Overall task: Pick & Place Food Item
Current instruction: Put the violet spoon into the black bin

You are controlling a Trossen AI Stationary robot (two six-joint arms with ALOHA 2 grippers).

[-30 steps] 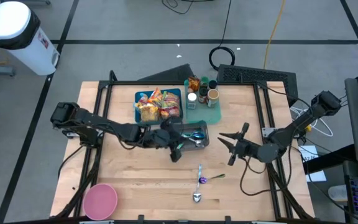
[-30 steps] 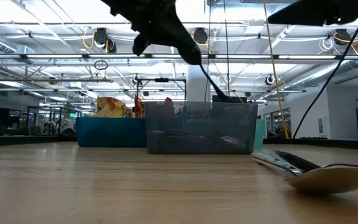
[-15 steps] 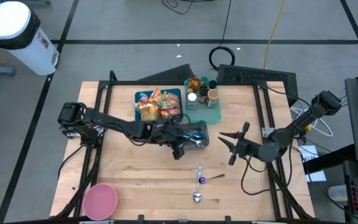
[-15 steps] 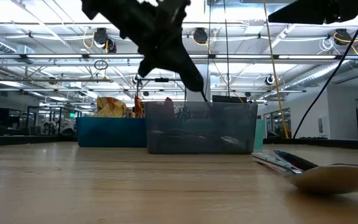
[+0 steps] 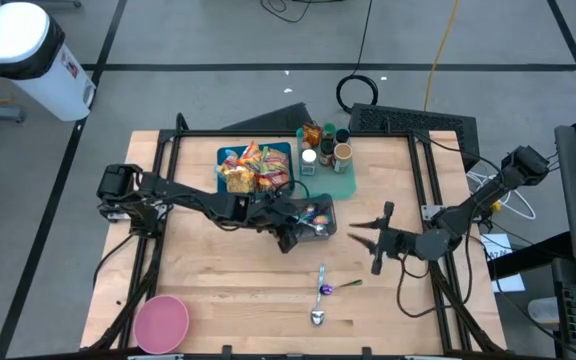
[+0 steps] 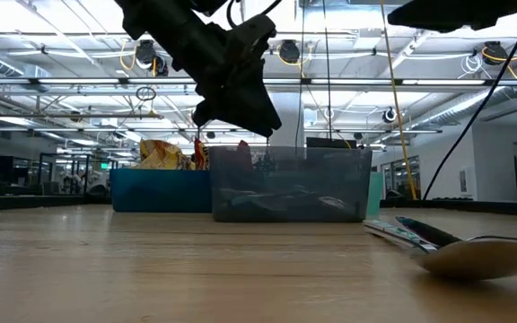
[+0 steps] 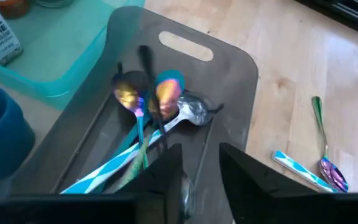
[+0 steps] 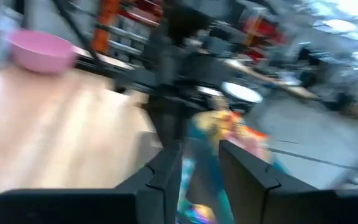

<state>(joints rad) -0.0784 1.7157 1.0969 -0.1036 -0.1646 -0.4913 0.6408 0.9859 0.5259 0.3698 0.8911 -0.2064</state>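
Left gripper (image 5: 290, 238) hangs over the near rim of the grey cutlery bin (image 5: 324, 228), its two dark fingers (image 7: 166, 177) parted by a narrow gap with nothing between them. Directly below and just ahead of those fingers lie the spoons in the bin (image 7: 157, 115): several long handles bundled together, bowls at the end away from the gripper, handles running back toward it, so their long axis lies roughly in line with the gripper's reach.

Beside the bin, on the far side from the gripper, sits the blue tray of snack packets (image 5: 255, 168), my guess for what the task wants. It lies back and to the side of the left gripper, close enough that this arm is plainly the nearer one. The packets are heaped, so no single long axis can be read.

Right gripper (image 5: 376, 243) is moving, well apart, across the bin, fingers slightly parted and empty. Two loose spoons (image 5: 320, 292) rest on the wooden table (image 5: 218, 290) between it and the front edge.
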